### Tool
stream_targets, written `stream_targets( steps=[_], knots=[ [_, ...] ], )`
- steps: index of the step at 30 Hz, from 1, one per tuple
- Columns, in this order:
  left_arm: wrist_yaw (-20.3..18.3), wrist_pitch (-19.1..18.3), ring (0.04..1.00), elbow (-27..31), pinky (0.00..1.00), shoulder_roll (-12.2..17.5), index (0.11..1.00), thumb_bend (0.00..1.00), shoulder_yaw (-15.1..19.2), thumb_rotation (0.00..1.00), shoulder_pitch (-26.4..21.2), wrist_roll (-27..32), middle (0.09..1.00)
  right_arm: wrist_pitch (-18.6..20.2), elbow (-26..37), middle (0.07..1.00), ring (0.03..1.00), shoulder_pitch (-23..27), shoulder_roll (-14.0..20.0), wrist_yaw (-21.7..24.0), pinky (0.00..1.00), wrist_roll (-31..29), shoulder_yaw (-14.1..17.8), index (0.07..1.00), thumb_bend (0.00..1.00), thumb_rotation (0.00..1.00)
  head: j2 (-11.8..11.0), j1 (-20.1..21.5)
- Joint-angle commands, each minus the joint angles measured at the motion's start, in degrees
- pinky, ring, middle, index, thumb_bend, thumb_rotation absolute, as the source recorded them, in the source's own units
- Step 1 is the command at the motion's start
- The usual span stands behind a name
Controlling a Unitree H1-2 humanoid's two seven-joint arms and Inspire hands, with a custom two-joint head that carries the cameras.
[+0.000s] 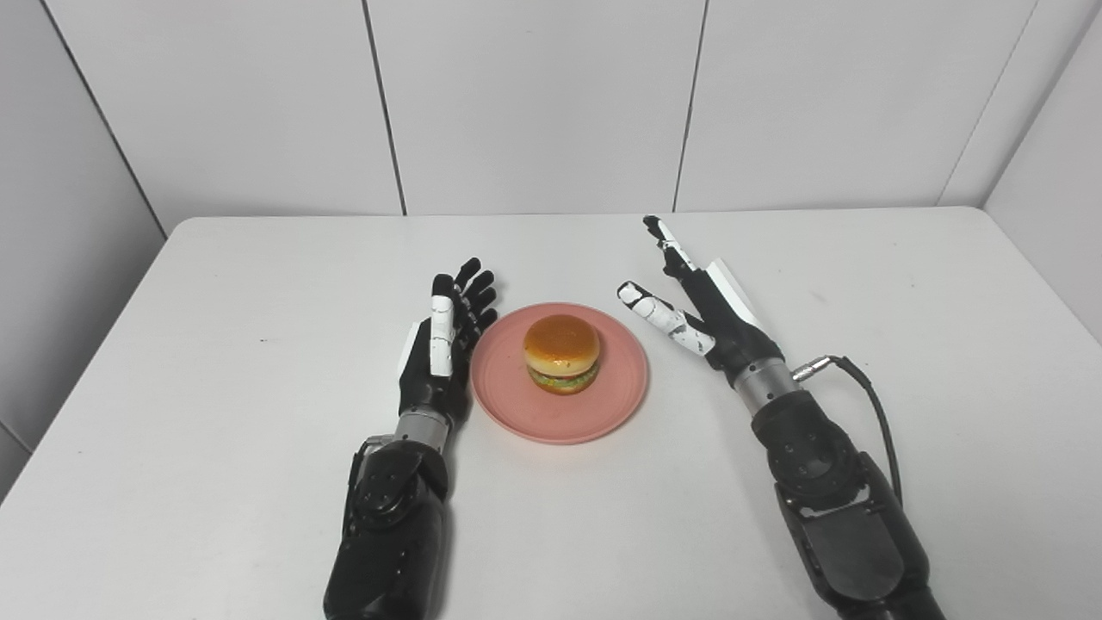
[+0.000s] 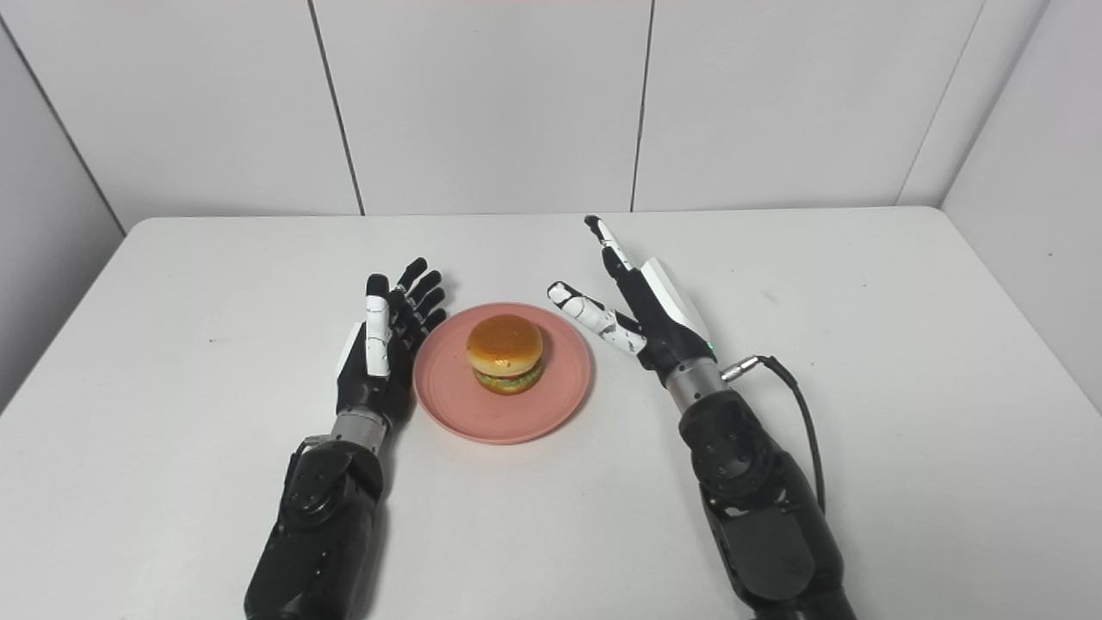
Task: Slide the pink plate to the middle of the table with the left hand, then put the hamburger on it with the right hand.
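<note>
Both arms low at the front: left hand point(image 1: 443, 340) & right hand point(image 1: 697, 301) spread, empty; burger point(image 1: 561, 353) already sits on the plate point(image 1: 516, 405), mid table point(image 1: 258, 387), job prob. done.

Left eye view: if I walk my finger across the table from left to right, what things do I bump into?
Left hand → pink plate → hamburger → right hand. The hamburger sits on the plate, so its rim shows up first.

two head cameras side by side look down, sharing the white table point(image 1: 258, 430) from near.
</note>
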State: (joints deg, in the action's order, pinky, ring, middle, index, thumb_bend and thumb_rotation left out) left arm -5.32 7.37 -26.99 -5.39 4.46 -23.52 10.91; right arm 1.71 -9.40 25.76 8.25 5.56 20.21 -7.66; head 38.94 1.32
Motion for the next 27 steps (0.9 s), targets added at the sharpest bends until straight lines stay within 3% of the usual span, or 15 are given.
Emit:
stream_targets(
  steps=[1,6,13,21,25,27],
  knots=[
    [0.4,2.0,0.954,-1.8,0.96,0.0,0.913,0.9,-0.1,1.0,1.1,-0.7,0.933,-3.0,0.4,1.0,1.0,1.5,-0.7,-2.0,0.96,-1.8,1.1,1.0,0.62,1.0,0.0,0.0],
    [0.2,4.0,0.996,-1.4,1.0,0.7,0.961,0.85,-0.7,1.0,1.5,-1.6,0.976,-4.0,-1.4,1.0,1.0,0.8,-2.0,-2.2,0.97,-5.3,1.8,1.0,0.64,1.0,-0.1,0.1],
    [0.5,7.4,1.0,-1.8,1.0,1.7,1.0,0.81,-1.5,1.0,1.3,-3.6,1.0,-2.2,-1.9,1.0,1.0,-0.8,-4.0,-3.5,1.0,-6.5,1.9,1.0,0.67,1.0,-0.1,0.3],
    [0.7,7.4,1.0,-1.6,1.0,2.5,1.0,0.8,-1.9,1.0,1.7,-4.5,1.0,-0.4,-3.1,1.0,1.0,-2.5,-6.4,-5.4,1.0,-8.5,3.7,1.0,0.69,1.0,-0.1,1.1],
    [0.9,7.4,1.0,-1.7,1.0,2.7,1.0,0.8,-2.1,1.0,1.7,-4.5,1.0,-3.4,-5.8,1.0,1.0,-2.6,-7.4,-6.7,1.0,-10.2,4.9,1.0,0.7,1.0,-0.1,1.4],
    [0.9,7.7,1.0,-2.3,1.0,2.8,1.0,0.8,-2.0,1.0,1.6,-4.3,1.0,-5.5,-7.0,1.0,1.0,-2.5,-7.9,-7.6,1.0,-10.8,5.3,1.0,0.65,1.0,-0.1,1.6]
  ],
)
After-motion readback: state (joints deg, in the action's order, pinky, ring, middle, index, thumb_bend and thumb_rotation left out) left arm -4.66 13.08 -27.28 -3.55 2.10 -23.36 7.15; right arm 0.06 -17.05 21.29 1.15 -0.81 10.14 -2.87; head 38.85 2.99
